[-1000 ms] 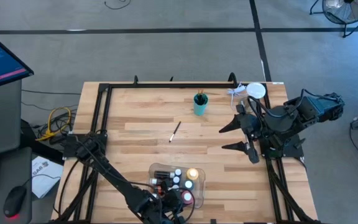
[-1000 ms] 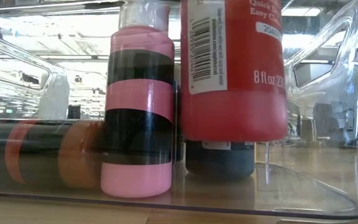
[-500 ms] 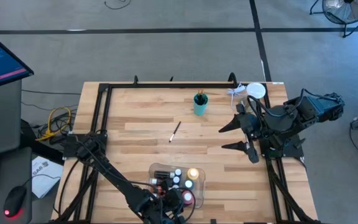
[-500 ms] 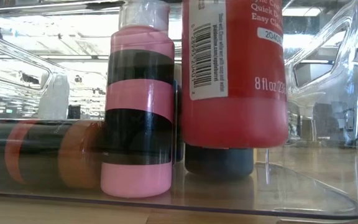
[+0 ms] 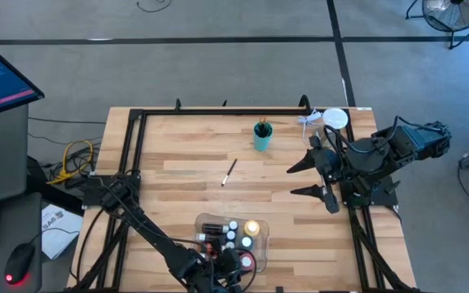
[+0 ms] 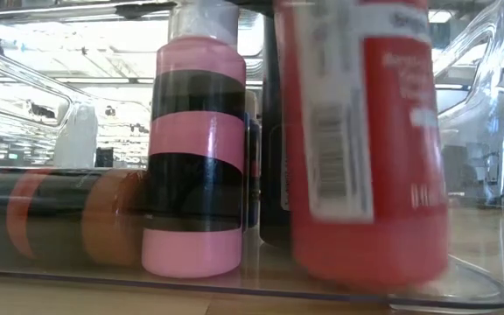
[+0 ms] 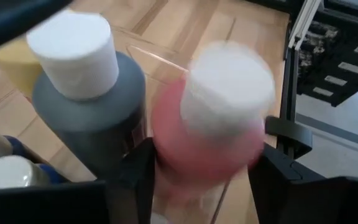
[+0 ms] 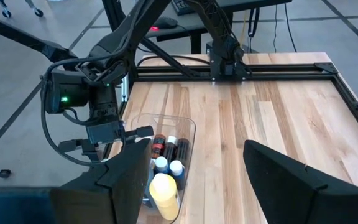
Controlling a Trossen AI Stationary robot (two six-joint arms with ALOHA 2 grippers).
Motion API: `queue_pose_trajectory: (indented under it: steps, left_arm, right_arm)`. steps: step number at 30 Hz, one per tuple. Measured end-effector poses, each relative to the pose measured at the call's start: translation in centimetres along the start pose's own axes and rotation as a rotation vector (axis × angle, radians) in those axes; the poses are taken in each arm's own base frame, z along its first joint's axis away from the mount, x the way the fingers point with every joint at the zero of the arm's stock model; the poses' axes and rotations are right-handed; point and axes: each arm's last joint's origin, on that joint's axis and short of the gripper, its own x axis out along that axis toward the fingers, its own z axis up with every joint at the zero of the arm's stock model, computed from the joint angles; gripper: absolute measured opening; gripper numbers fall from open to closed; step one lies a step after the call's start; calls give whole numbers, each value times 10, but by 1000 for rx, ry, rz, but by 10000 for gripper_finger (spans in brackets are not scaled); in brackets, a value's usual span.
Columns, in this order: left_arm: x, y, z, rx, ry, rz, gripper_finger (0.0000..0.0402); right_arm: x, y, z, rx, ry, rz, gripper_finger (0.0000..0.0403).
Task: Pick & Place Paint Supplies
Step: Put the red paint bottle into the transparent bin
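The wooden table (image 5: 300, 203) carries a clear plastic tray (image 5: 206, 220) at its near edge, slightly left of centre. The left arm reaches across to the tray's near end, and the left gripper (image 7: 201, 180) stands over a red paint bottle (image 7: 207, 134) with a white cap. Its fingers (image 7: 138, 177) are spread, one on each side of the bottle with a gap showing, so nothing is pinched. The red bottle is upright inside the tray, long axis vertical, cap up; in the low view (image 6: 366, 149) it is blurred, its base at the tray floor. Just beside it stands a dark grey bottle (image 7: 92, 118), also upright and white-capped, and a pink-and-black banded bottle (image 6: 195, 149) stands to its left. A yellow bottle (image 5: 252, 229) sits at the tray's right side.

The right gripper (image 5: 297, 179) waits at the table's right, fingers wide apart and empty.

A teal cup (image 5: 262, 136) stands far of centre. A thin paint brush (image 5: 229, 172) lies alone mid-table, its long axis running near-left to far-right.
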Motion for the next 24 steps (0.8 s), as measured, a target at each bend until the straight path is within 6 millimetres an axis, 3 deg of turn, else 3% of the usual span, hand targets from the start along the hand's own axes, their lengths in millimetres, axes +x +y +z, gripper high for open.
queue_pose_trajectory:
  steps: [13,24]
  left_arm:
    - [-4,-2,3,-23,-16,-15,190]
    - [-22,-2,19,-47,-50,-41,179]
  right_arm:
    - [0,0,-1,-3,11,-3,249]
    - [0,0,-1,-3,15,-4,249]
